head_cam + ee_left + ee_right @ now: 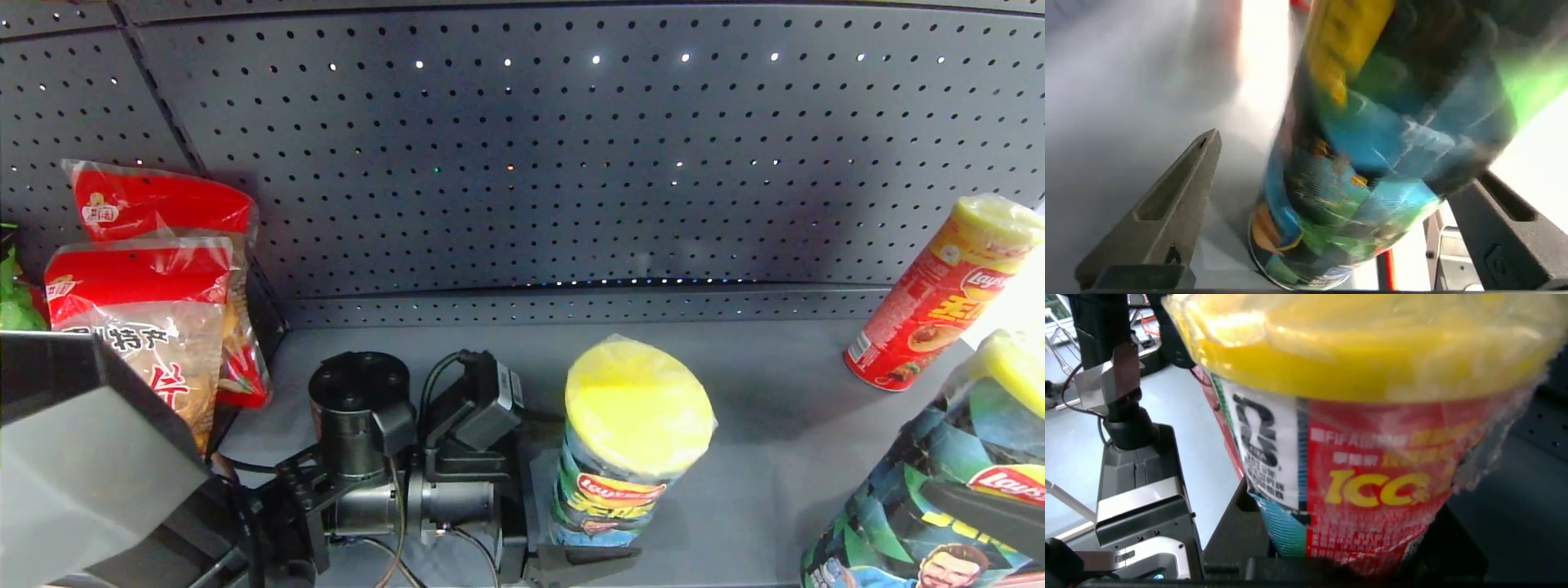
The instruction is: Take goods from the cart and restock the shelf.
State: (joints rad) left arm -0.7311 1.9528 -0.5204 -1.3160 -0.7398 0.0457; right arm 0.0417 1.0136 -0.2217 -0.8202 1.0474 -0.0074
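A chip can with a yellow lid and a blue-green wrap (pixel 629 441) stands upright on the grey shelf (pixel 775 425). My left gripper (pixel 600 523) is open around its lower part. In the left wrist view the can (pixel 1372 155) sits between the two fingers, with a gap to one finger (pixel 1167 216). At the lower right a second yellow-lidded can (pixel 939 490) is tilted, with my right gripper (pixel 976 505) shut on it. The right wrist view looks closely at that can (pixel 1372 457). A red chip can (pixel 939 294) stands tilted at the shelf's right end.
Red and clear snack bags (pixel 147 278) stand at the left of the shelf. A perforated back panel (pixel 531 163) closes the shelf behind. Bare shelf floor lies between the middle can and the red can.
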